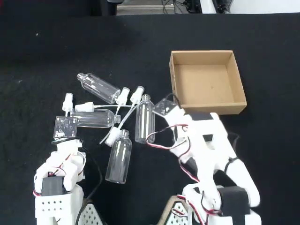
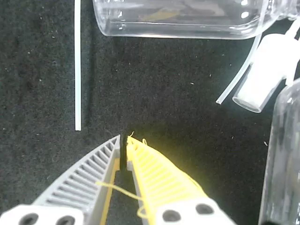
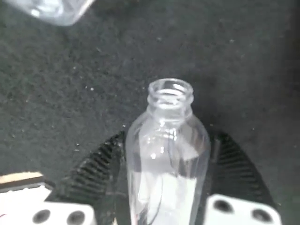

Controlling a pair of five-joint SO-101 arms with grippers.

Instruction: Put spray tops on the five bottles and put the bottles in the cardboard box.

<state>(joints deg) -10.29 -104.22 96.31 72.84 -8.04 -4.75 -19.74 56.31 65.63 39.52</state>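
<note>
1 bottle (image 3: 165,168): clear plastic, open threaded neck, uncapped, between right gripper (image 3: 168,137) fingers; left gripper (image 2: 125,141) fingers pressed together.

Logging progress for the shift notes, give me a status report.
Left gripper shut, empty. Right gripper around an uncapped bottle, grip unclear. Box holds no bottles. Loose spray tops lie close beside.

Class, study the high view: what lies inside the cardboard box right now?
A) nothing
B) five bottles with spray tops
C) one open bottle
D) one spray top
A: the cardboard box shows only its bare brown floor, and the bottles lie outside it.
</note>
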